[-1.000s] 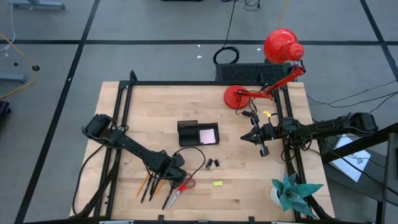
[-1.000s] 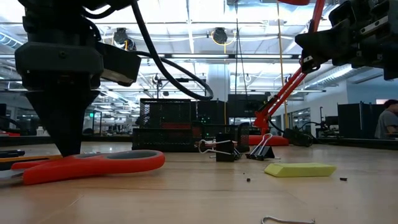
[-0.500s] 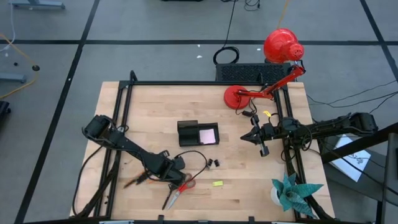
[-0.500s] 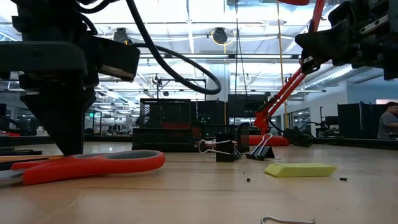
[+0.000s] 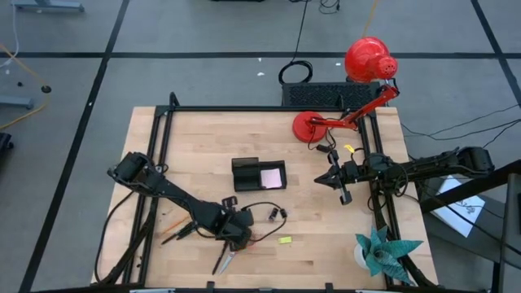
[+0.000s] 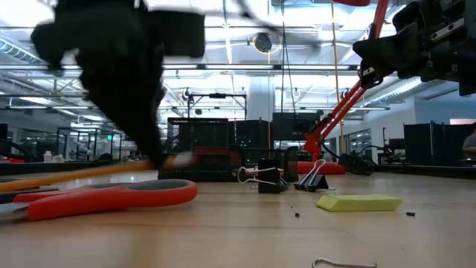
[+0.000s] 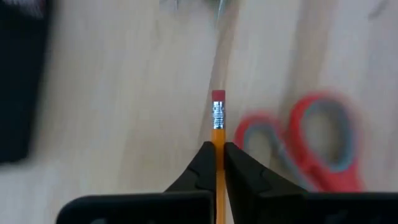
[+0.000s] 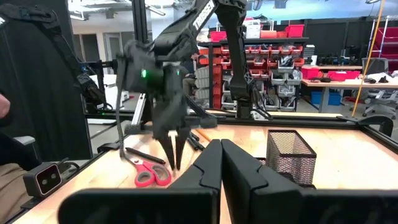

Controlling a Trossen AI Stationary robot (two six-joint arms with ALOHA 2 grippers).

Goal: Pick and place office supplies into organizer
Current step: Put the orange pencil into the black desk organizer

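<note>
1. The black rectangular desk organizer (image 5: 259, 174) sits near the middle of the light wooden table (image 5: 203, 138), with the pink square sticky-note pad (image 5: 271, 177) in its right compartment.
2. The red-handled scissors (image 5: 230, 252) lie near the table's near edge, left of centre.
3. The left gripper (image 5: 236, 234) is just above the scissors, clamped on an orange pencil with a pink eraser (image 7: 217, 134).
4. Two small black binder clips (image 5: 279, 214) lie to the right of that gripper, nearer than the organizer.
5. The small yellow block (image 5: 285, 240) lies nearer still, right of the scissors.
6. More orange and black pencils (image 5: 177, 233) lie left of the scissors.
7. The right gripper (image 5: 332, 179) hangs right of the organizer.
8. The red desk lamp (image 5: 321, 124) stands at the far right; the teal paper plant (image 5: 383, 248) at the near right corner.
</note>
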